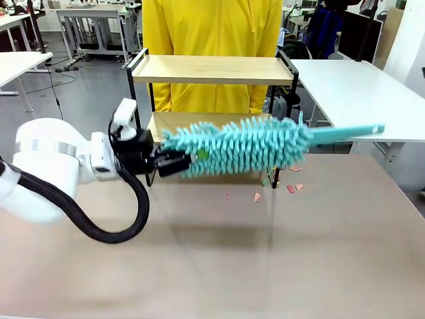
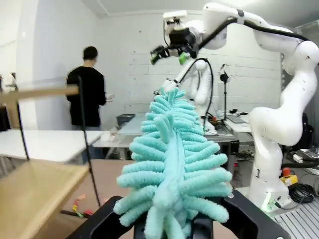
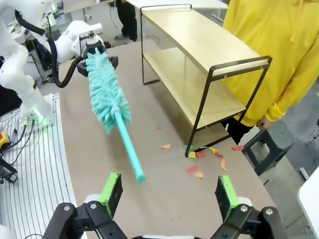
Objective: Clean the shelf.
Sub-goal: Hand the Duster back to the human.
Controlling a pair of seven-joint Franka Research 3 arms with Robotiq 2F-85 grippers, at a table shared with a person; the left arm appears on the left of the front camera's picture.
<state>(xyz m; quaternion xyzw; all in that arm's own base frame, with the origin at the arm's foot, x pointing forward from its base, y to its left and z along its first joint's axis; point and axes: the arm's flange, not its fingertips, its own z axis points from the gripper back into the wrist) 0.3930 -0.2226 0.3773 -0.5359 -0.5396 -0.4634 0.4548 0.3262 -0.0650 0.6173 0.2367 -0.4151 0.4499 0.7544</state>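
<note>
The shelf (image 1: 212, 69) is a two-board wooden rack in a black frame at the table's far side, also visible in the right wrist view (image 3: 199, 50). My left gripper (image 1: 174, 163) is shut on the fluffy end of a teal duster (image 1: 242, 145), held level in front of the lower board, handle pointing right. In the left wrist view the duster (image 2: 172, 164) rises from between my fingers (image 2: 99, 224). My right gripper (image 3: 168, 196) is open and empty, high above the table, looking down on the duster (image 3: 107, 94) and its handle tip.
A person in a yellow top (image 1: 212, 26) stands close behind the shelf. Small coloured paper scraps (image 1: 292, 188) lie on the brown table (image 1: 212, 266) by the shelf's right foot (image 3: 199, 154). White tables (image 1: 358, 86) stand farther right.
</note>
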